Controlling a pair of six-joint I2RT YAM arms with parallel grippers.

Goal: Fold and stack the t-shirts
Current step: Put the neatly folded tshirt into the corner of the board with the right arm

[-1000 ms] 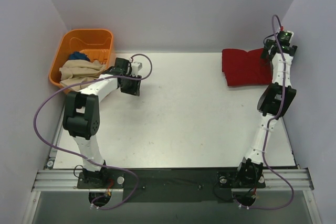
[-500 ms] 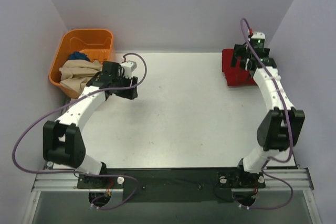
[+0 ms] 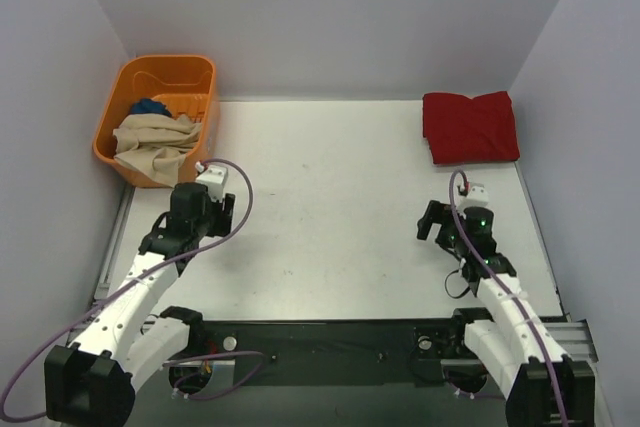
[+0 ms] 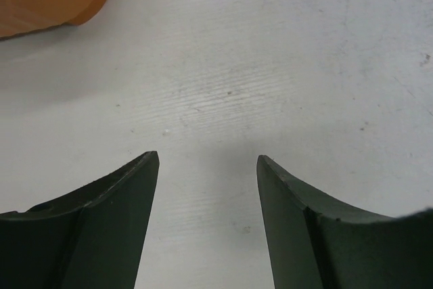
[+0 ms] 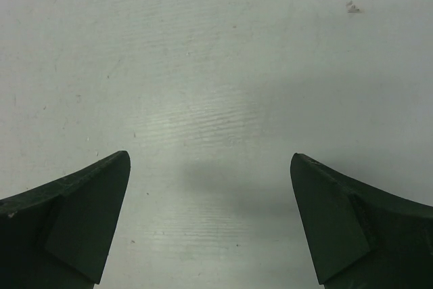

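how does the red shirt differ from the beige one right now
The dark red t-shirt lies folded flat on the table, far right; the beige t-shirt sits crumpled in the orange basket, far left. The red lies alone; the beige touches a blue cloth. Neither is held.

Mid surface (image 3: 330,207): bare, open passage from side to side.
Far left corner: orange basket (image 3: 205,97) – raised rim, beige t-shirt (image 3: 150,137) heaped inside.
Far right corner: dark red t-shirt (image 3: 470,127), folded flat, low obstacle beside the wall.
Walls (image 3: 320,17): shut in left, right and far sides.
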